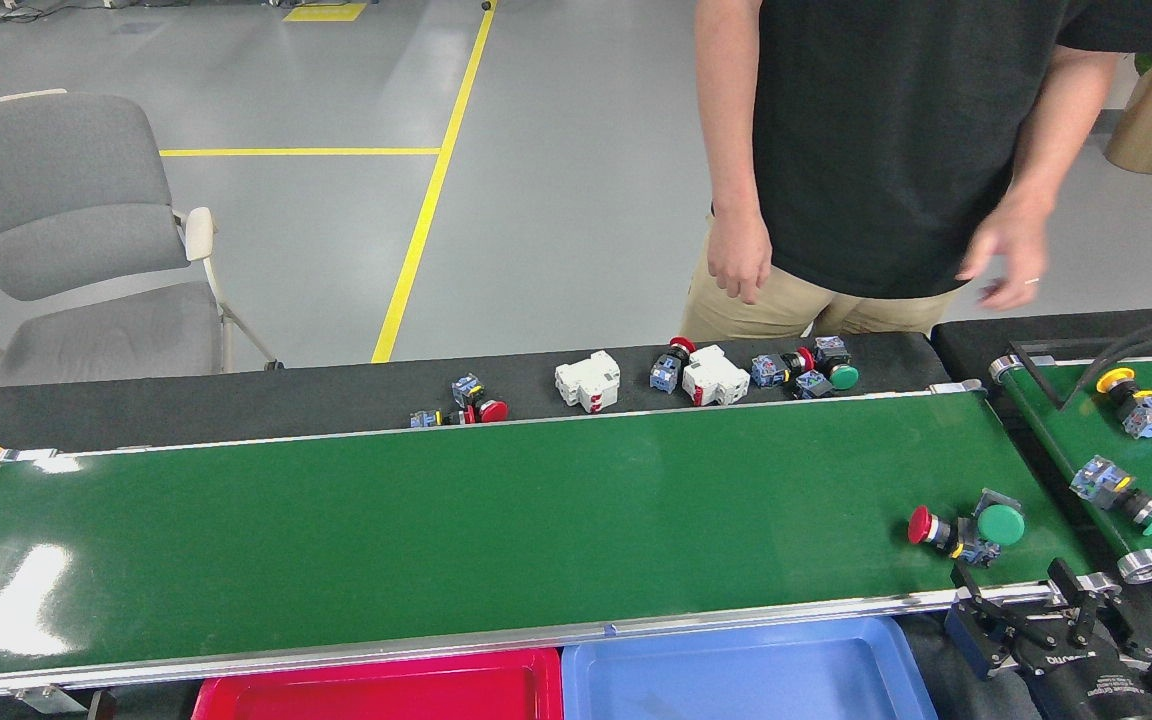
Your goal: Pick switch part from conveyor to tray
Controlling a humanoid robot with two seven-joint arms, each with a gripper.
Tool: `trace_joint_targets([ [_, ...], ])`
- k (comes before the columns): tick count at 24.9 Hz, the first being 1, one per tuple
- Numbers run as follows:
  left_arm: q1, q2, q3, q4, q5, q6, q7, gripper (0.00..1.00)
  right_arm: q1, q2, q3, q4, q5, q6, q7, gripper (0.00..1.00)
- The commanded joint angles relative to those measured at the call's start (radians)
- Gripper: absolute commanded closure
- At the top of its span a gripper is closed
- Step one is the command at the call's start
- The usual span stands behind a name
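Your right gripper (1026,610) sits at the lower right, fingers spread apart and empty. Just above it, near the conveyor's (496,520) right end, lie a red switch part (936,528) and a green switch part (996,522), touching. Left of the gripper sits the blue tray (736,680), cut off below. Your left gripper is out of sight.

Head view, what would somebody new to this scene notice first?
Probably the long green conveyor running across the middle, bare except for a red-capped switch part and a green-capped switch part close together near its right end. Behind it stands a person in a black shirt, hands hanging over a row of spare parts on the dark ledge. The right gripper sits at bottom right, jaws spread.
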Motion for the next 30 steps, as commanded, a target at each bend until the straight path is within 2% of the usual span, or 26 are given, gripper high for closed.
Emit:
trace_joint_targets([
  [1, -0.004, 0.008, 0.0, -0.008, 0.002, 0.003, 0.004, 0.0, -0.033, -0.006, 0.002, 0.005, 0.005, 0.006, 0.0, 0.0],
  [6, -0.004, 0.008, 0.0, -0.008, 0.002, 0.008, 0.004, 0.0, -0.089, 0.003, 0.107, 0.062, 0.022, 0.015, 0.0, 0.0],
  [10, -0.004, 0.008, 0.0, -0.008, 0.002, 0.008, 0.004, 0.0, -0.117, 0.003, 0.147, 0.092, 0.022, 0.051, 0.0, 0.0],
  [14, -0.006, 0.007, 0.0, -0.008, 0.003, 0.009, 0.002, 0.0, -0.18, 0.007, 0.219, 0.157, 0.022, 0.104, 0.0, 0.0],
  [15, -0.007, 0.007, 0.002, -0.01, 0.002, 0.009, 0.002, 0.0, -0.198, 0.01, 0.247, 0.172, 0.022, 0.137, 0.0, 0.04],
  [17, -0.007, 0.007, 0.002, -0.01, 0.002, 0.009, 0.002, 0.0, -0.227, 0.0, 0.293, 0.193, 0.022, 0.157, -0.001, 0.31],
  [18, -0.006, 0.008, 0.002, -0.008, 0.002, 0.009, 0.002, 0.0, -0.238, -0.006, 0.318, 0.198, 0.022, 0.157, -0.001, 0.52],
  [19, -0.006, 0.007, 0.002, -0.008, 0.002, 0.009, 0.002, 0.0, -0.246, -0.012, 0.33, 0.198, 0.022, 0.157, -0.001, 0.68],
  [21, -0.007, 0.005, 0.002, -0.008, 0.002, 0.011, 0.002, 0.0, -0.247, -0.015, 0.336, 0.197, 0.02, 0.154, -0.003, 0.88],
  [24, -0.006, 0.004, 0.002, -0.01, 0.002, 0.012, 0.002, 0.0, -0.247, -0.015, 0.337, 0.187, 0.015, 0.138, -0.006, 0.98],
  [30, -0.006, 0.001, 0.002, -0.013, 0.003, 0.018, 0.002, 0.0, -0.235, -0.006, 0.337, 0.126, 0.014, 0.071, -0.006, 0.98],
])
